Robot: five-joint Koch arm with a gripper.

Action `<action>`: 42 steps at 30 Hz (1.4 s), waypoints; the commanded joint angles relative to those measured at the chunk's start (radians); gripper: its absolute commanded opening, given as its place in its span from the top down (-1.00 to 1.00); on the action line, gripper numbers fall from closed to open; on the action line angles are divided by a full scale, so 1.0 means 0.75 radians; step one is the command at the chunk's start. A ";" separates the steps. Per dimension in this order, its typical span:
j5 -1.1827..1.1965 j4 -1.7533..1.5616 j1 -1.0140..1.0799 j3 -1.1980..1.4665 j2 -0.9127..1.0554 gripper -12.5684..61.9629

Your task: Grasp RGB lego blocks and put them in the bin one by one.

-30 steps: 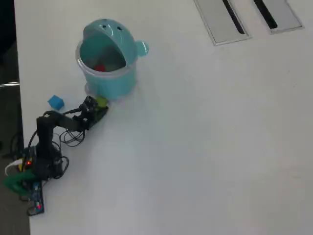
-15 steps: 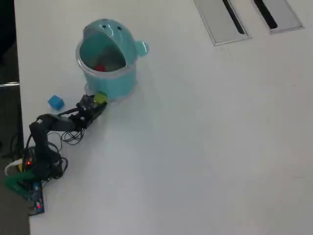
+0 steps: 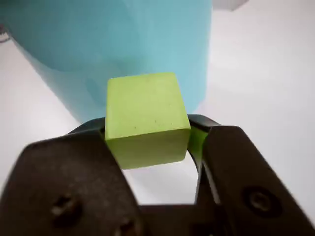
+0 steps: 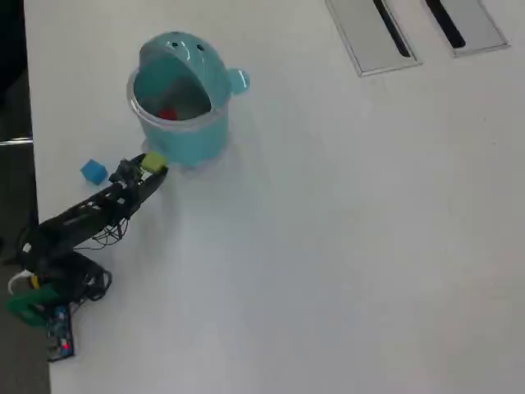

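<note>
Claw: clamped on yellow-green block.
Bin: at 1 o'clock overhead — wall dead ahead.
Advice: lift above rim — then release.

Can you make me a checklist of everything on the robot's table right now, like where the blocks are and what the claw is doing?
Surface: white table, mostly bare.
Job's things: red block inside the teal bin; yellow-green block held beside the bin's wall; blue block on the table, left of the arm in the overhead view.
Clutter: nothing seen.
Grippers: gripper shut on the yellow-green block.
Cables: black wires looped by the arm's base.
Surroundings: two grey slotted panels at the table's far edge.
</note>
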 commanded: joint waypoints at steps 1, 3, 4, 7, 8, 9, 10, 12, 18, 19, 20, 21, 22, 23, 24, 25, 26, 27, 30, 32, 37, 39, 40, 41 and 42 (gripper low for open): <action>0.022 0.029 0.002 -0.043 0.117 0.22; 0.022 0.092 0.004 -0.053 0.176 0.22; 0.022 0.133 0.004 -0.063 0.209 0.22; 0.022 0.233 0.000 -0.104 0.290 0.22; 0.022 0.266 -0.002 -0.123 0.311 0.22; 0.022 0.301 -0.006 -0.143 0.329 0.22; 0.020 0.340 -0.010 -0.168 0.346 0.22; 0.018 0.495 -0.035 -0.301 0.389 0.22; -0.002 0.636 -0.072 -0.579 0.337 0.22; -0.002 0.665 -0.088 -0.675 0.276 0.22; -0.002 0.661 -0.088 -0.685 0.266 0.22; -0.002 0.659 -0.090 -0.702 0.245 0.22; -0.002 0.657 -0.090 -0.751 0.200 0.22; -0.002 0.654 -0.090 -0.773 0.178 0.22; -0.002 0.654 -0.082 -0.830 0.127 0.22; -0.002 0.652 -0.074 -0.882 0.078 0.22; -0.002 0.652 -0.072 -0.898 0.063 0.22; -0.002 0.652 -0.070 -0.941 0.029 0.22; -0.002 0.650 -0.067 -1.047 -0.072 0.22; 0.006 0.650 -0.059 -1.115 -0.123 0.22; 0.004 0.659 -0.049 -1.278 -0.250 0.22; 0.004 0.667 -0.049 -1.372 -0.327 0.22; 0.004 0.667 -0.049 -1.389 -0.350 0.22; 0.004 0.665 -0.051 -1.405 -0.366 0.22; 0.002 0.663 -0.051 -1.460 -0.409 0.22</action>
